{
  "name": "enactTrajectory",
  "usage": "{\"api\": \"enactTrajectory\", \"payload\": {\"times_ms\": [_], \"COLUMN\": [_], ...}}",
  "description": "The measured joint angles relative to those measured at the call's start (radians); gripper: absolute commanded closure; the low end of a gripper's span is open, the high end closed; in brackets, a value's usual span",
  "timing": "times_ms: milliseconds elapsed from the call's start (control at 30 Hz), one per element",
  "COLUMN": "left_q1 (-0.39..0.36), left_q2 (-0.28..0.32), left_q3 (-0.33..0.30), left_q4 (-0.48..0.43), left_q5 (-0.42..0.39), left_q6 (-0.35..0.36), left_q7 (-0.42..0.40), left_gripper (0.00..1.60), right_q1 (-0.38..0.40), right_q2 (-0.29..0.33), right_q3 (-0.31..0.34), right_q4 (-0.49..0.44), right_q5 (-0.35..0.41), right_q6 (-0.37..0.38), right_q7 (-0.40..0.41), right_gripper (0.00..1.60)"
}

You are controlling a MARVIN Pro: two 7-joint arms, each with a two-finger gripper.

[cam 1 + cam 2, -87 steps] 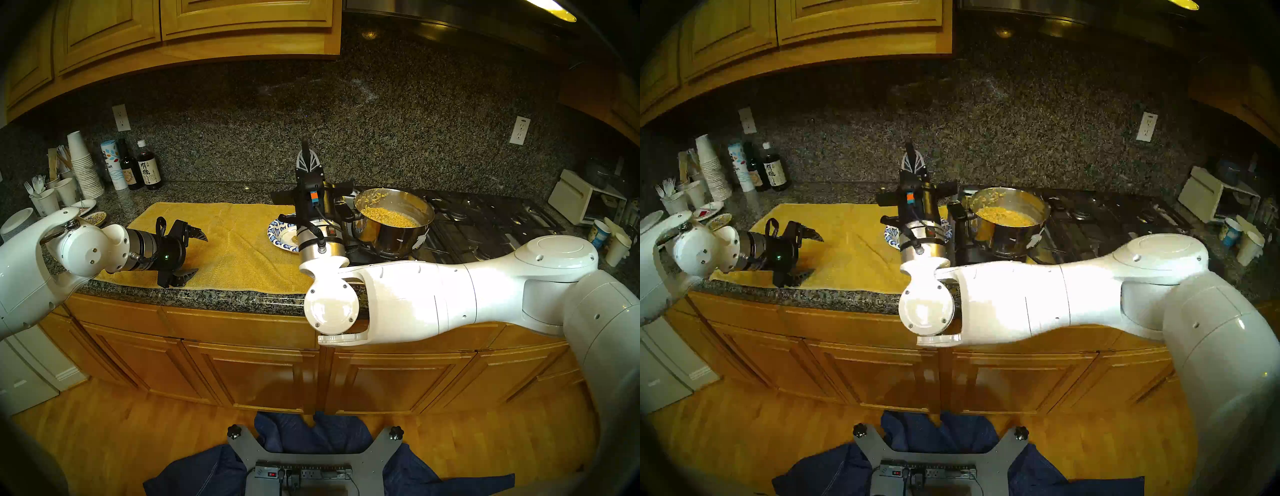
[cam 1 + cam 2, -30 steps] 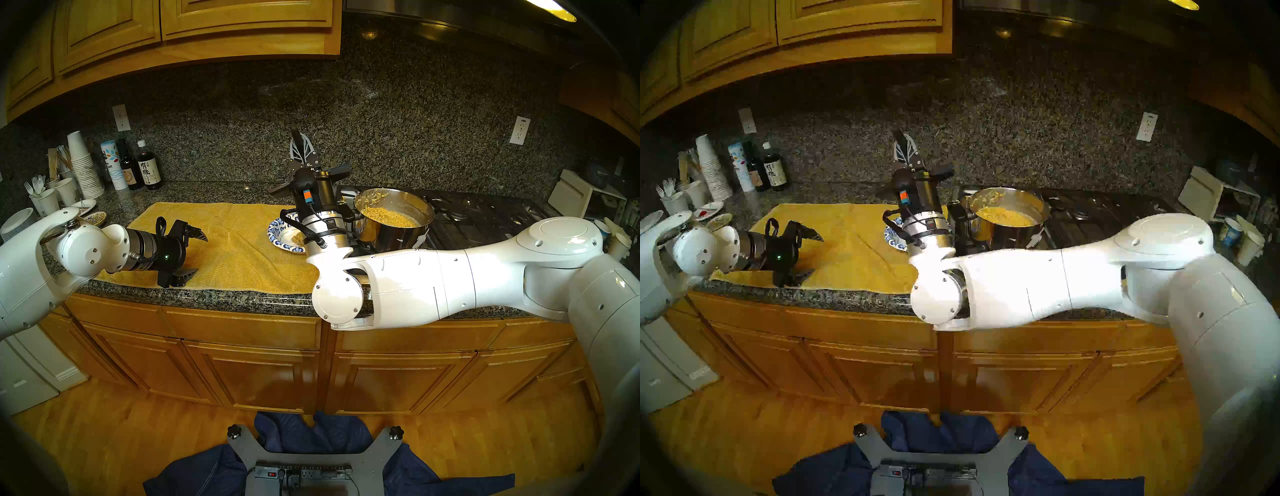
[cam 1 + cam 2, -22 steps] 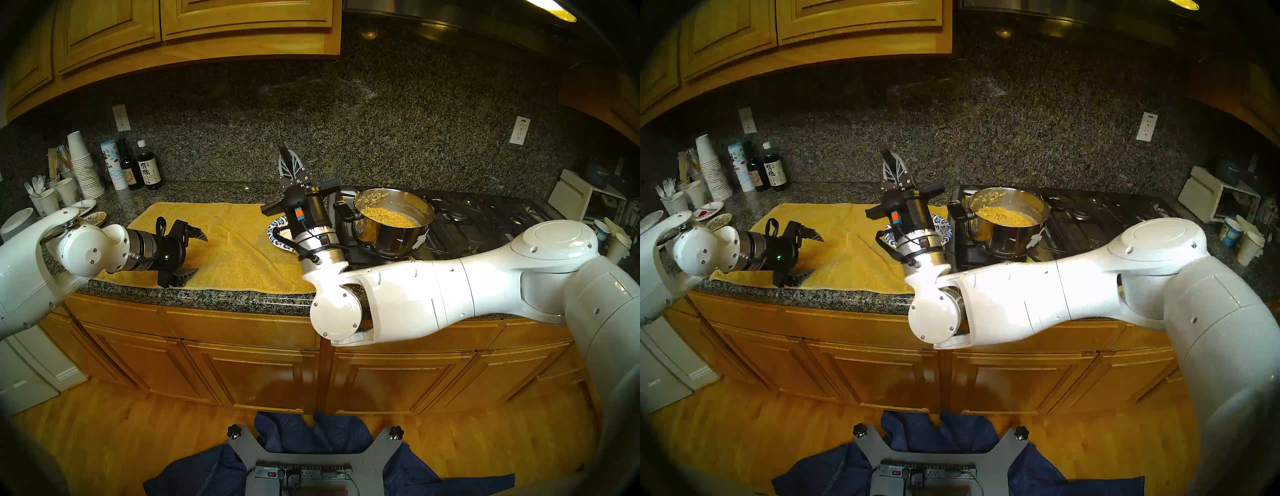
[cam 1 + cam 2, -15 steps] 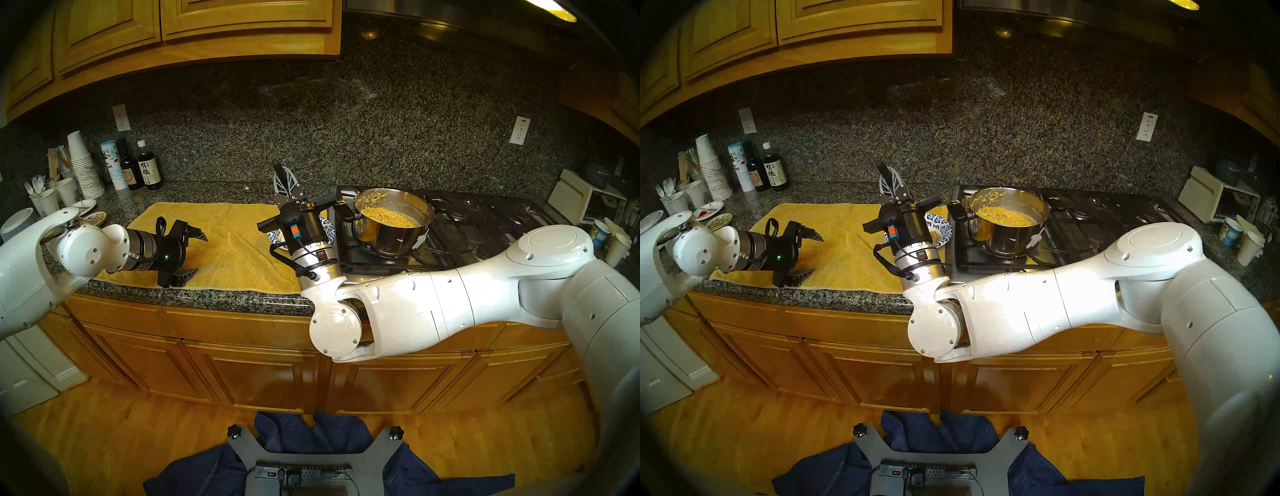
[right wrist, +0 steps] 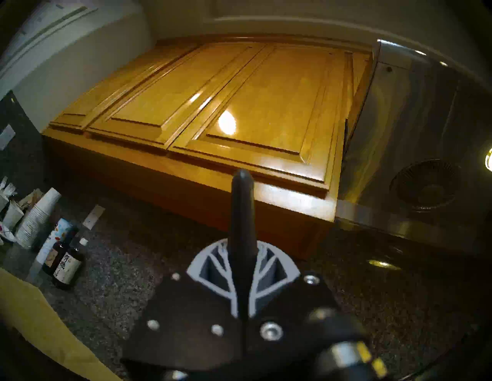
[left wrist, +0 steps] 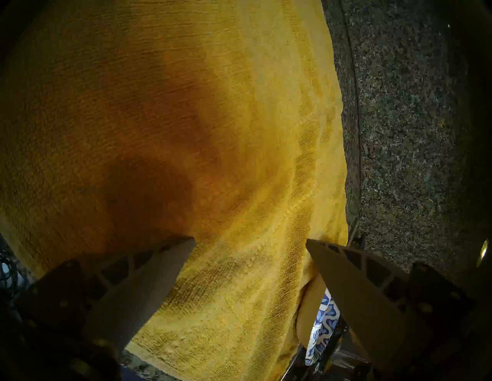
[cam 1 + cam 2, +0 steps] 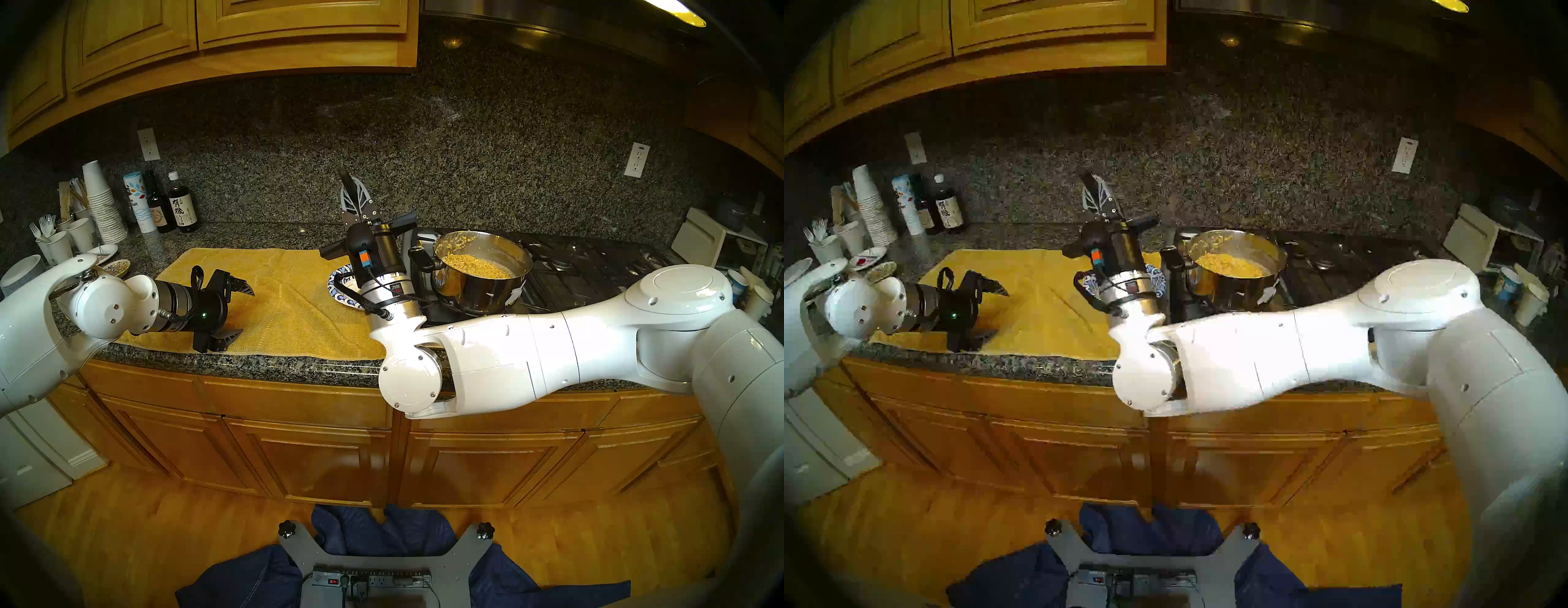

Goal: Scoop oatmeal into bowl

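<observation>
Yellowish oatmeal [image 7: 477, 263] fills a steel pot [image 7: 479, 288] on the stove. The blue-and-white bowl [image 7: 337, 286] sits on the yellow towel [image 7: 275, 297] just left of the pot, mostly hidden behind my right wrist. Above the bowl my right gripper [image 7: 354, 197] points upward, shut on a black utensil handle [image 5: 241, 212] that sticks up between its white fingers [image 5: 210, 268]; the scooping end is hidden. My left gripper [image 7: 244, 312] hovers open and empty over the towel's left part. A sliver of the bowl [image 6: 323, 327] shows in the left wrist view.
Stacked paper cups [image 7: 102, 204], bottles [image 7: 182, 208] and small plates [image 7: 114, 265] crowd the counter's far left. A white appliance [image 7: 717, 246] and cups stand at the far right. Wooden cabinets [image 5: 239, 111] hang overhead. The stove grate [image 7: 594, 263] extends right of the pot.
My right wrist swung left and dipped toward the counter with the handle, then rose back up over the bowl. The left arm has not moved.
</observation>
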Motion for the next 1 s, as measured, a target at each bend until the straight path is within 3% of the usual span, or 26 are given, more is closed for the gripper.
{"api": "enactTrajectory", "payload": {"times_ms": [667, 1000], "left_q1": [0.000, 0.000], "left_q2": [0.000, 0.000], "left_q3": [0.000, 0.000], "left_q4": [0.000, 0.000], "left_q5": [0.000, 0.000], "left_q6": [0.000, 0.000], "left_q7": [0.000, 0.000], "left_gripper": [0.00, 0.00], "right_q1": [-0.017, -0.026], "right_q2": [-0.002, 0.007], "right_q3": [-0.030, 0.061], "right_q4": [-0.031, -0.068], "right_q5": [0.003, 0.152], "right_q6": [-0.011, -0.087], "right_q7": [-0.002, -0.009], "right_gripper": [1.60, 1.60]}}
